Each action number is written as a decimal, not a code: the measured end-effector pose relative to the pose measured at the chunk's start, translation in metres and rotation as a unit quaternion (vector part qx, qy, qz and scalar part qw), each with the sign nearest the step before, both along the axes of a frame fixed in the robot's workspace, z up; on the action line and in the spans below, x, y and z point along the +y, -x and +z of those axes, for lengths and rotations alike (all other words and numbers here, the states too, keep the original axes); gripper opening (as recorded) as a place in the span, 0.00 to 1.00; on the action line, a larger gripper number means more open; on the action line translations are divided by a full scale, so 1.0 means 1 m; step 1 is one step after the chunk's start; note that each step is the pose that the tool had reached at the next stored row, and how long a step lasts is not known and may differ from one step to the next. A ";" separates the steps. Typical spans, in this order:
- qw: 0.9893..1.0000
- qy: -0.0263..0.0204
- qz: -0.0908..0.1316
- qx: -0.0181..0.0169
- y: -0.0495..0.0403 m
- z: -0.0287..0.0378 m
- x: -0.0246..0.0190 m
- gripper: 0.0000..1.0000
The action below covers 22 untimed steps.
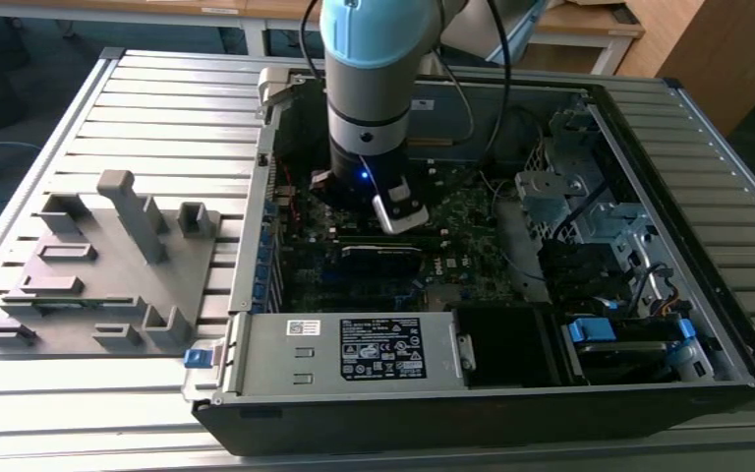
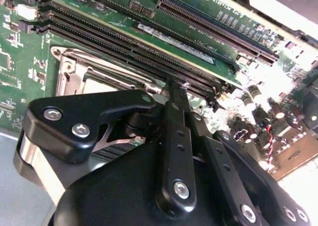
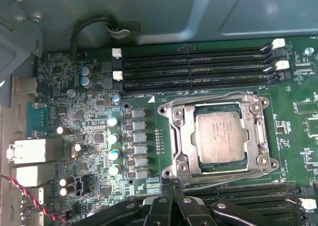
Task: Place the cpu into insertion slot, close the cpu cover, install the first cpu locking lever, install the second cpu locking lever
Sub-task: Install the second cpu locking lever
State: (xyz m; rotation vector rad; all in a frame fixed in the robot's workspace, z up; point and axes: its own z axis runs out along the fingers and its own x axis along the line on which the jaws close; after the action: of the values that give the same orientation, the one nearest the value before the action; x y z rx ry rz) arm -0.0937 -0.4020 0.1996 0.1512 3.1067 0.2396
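In the first wrist view the cpu [image 3: 220, 136], a dull grey square chip, lies in the insertion slot [image 3: 167, 108] on the green motherboard. The silver cpu cover [image 3: 184, 134] lies flat around it. Thin wire levers run along two sides of the socket [image 3: 213, 96] [image 3: 223, 174], both lying low. My gripper [image 2: 178, 84] is shut with nothing held, its tips just above the board between the socket's edge [image 2: 79, 72] and the long black memory slots. From outside, the gripper [image 1: 400, 218] reaches down into the open computer case.
Long black memory slots [image 3: 194, 67] flank the socket, and a row of capacitors [image 3: 113, 136] stands beside it. In the case are a grey power supply box [image 1: 338, 349] and a metal drive cage [image 1: 574, 197]. A grey fixture plate [image 1: 102, 275] lies on the table at the exterior view's left.
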 end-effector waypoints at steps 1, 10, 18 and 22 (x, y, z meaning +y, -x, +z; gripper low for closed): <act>1.000 -0.003 0.000 0.000 0.0000 -0.0001 -0.0008 0.10; 1.000 -0.020 0.000 0.000 0.0001 -0.0027 -0.0037 0.10; 1.000 -0.022 0.000 0.000 0.0002 -0.0039 -0.0037 0.10; 1.000 -0.024 0.000 0.000 0.0004 -0.0043 -0.0036 0.10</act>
State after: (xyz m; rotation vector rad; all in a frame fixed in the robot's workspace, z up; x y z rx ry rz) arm -0.0940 -0.4057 0.1953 0.1522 3.1022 0.3151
